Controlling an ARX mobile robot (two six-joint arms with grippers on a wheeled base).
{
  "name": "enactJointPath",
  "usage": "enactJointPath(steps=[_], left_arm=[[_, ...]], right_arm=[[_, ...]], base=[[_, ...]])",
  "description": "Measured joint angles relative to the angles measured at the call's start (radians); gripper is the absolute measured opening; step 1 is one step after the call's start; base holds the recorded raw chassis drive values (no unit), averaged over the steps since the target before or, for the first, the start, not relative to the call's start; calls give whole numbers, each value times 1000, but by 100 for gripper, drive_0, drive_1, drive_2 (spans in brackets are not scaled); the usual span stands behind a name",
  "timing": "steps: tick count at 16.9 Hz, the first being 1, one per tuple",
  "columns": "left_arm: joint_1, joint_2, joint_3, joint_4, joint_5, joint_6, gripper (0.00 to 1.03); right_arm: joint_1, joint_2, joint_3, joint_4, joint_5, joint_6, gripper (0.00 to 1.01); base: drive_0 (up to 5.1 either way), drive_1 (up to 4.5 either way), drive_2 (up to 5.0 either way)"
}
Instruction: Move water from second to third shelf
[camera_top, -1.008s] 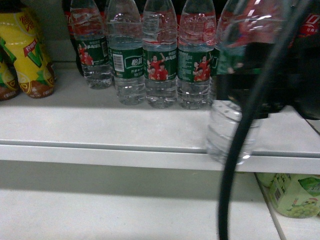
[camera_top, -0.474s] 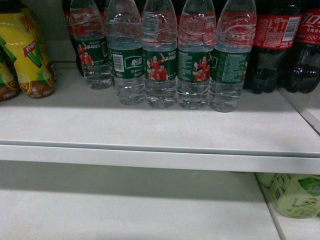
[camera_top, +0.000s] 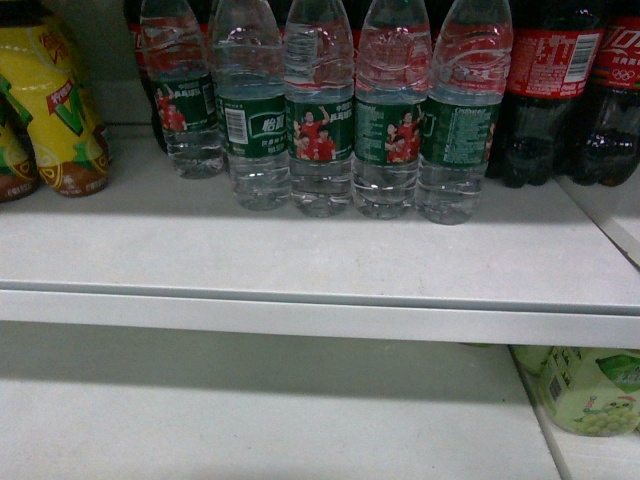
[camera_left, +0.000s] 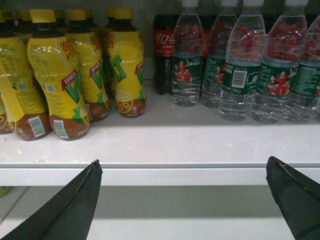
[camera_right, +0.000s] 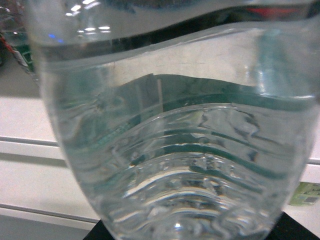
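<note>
While its tool seemingly grips, water bottle (camera_right: 170, 130) fills right wrist view.

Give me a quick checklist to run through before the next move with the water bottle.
1. Clear ribbed plastic water bottle in front of the right wrist camera: ok, fills that view.
2. Right gripper's hold on it: cannot tell, fingers hidden.
3. Room on the white lower shelf: ok, bare surface left of the pale green package.
4. Left gripper open and empty: ok.
5. Row of green-labelled water bottles upright: ok.
</note>
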Motion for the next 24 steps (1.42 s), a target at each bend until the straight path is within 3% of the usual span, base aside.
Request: enactJointPath(steps=[5,6,24], left_arm=[[0,0,0,0,0,0,98],[0,0,0,0,0,0,98],[0,0,0,-2,0,0,98]], right_arm=[[123,-146,-2,-112,34,5,39],[131,-156,-2,-117,34,11,39],[124,-163,-2,-148,51,23,39]], base=[[0,0,0],[0,0,0],[0,0,0]])
